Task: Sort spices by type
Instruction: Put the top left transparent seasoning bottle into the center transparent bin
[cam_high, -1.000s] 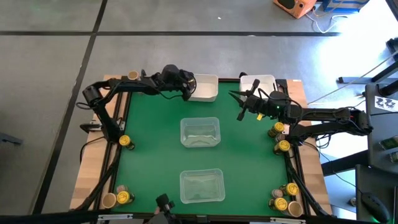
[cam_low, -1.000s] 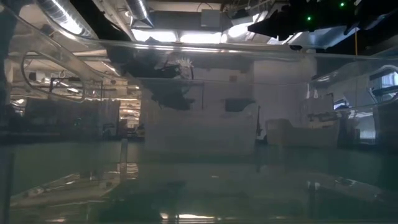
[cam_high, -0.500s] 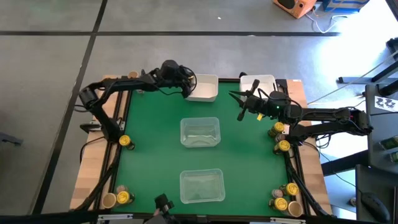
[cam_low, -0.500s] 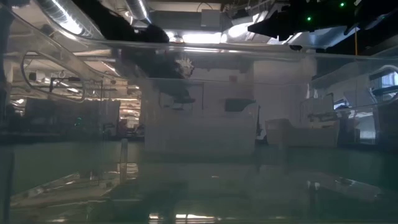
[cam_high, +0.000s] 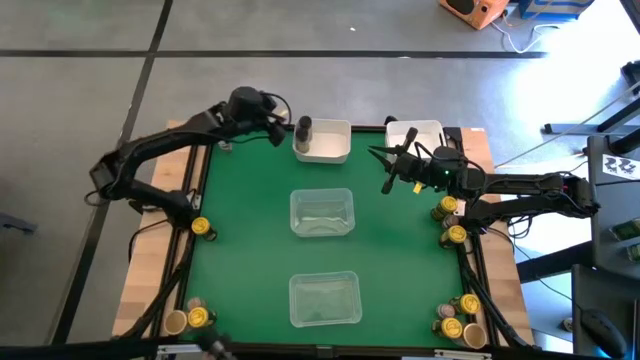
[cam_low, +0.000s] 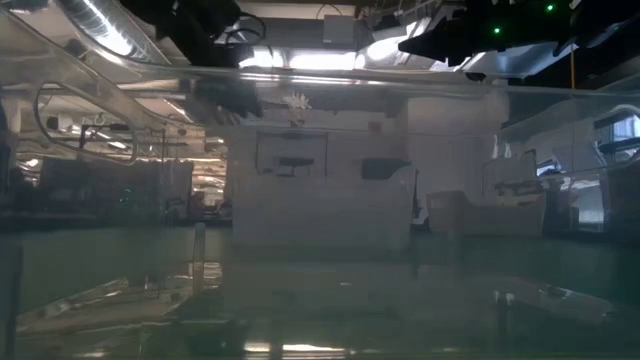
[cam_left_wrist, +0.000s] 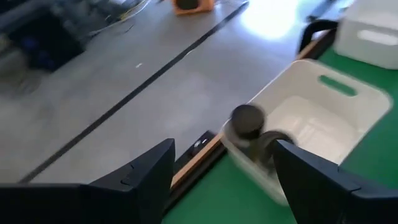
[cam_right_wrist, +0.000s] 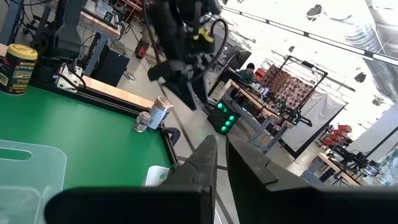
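Observation:
Two dark-lidded spice jars stand upright inside the left white bin (cam_high: 330, 146), at the bin's left end; the left wrist view shows them (cam_left_wrist: 248, 121) too. My left gripper (cam_high: 279, 124) is open and hangs just left of that bin, touching nothing, with the jars beyond its fingers (cam_left_wrist: 225, 147). My right gripper (cam_high: 384, 170) is shut and empty, held above the mat near the right white bin (cam_high: 416, 133). Yellow-lidded jars (cam_high: 200, 228) and tan-lidded jars (cam_high: 175, 322) stand along the table's side edges.
Two clear plastic trays (cam_high: 321, 212) (cam_high: 323, 298) sit in the middle of the green mat. More jars cluster at the right edge (cam_high: 447, 207) (cam_high: 456, 235) and the near right corner (cam_high: 468, 304). One tan jar (cam_high: 213, 122) stands at the far left corner.
My left gripper has drawn back from over the left white bin toward the table's far left corner and risen. The two dark-lidded jars, hidden under the gripper before, now stand uncovered in the bin. The right arm has kept still.

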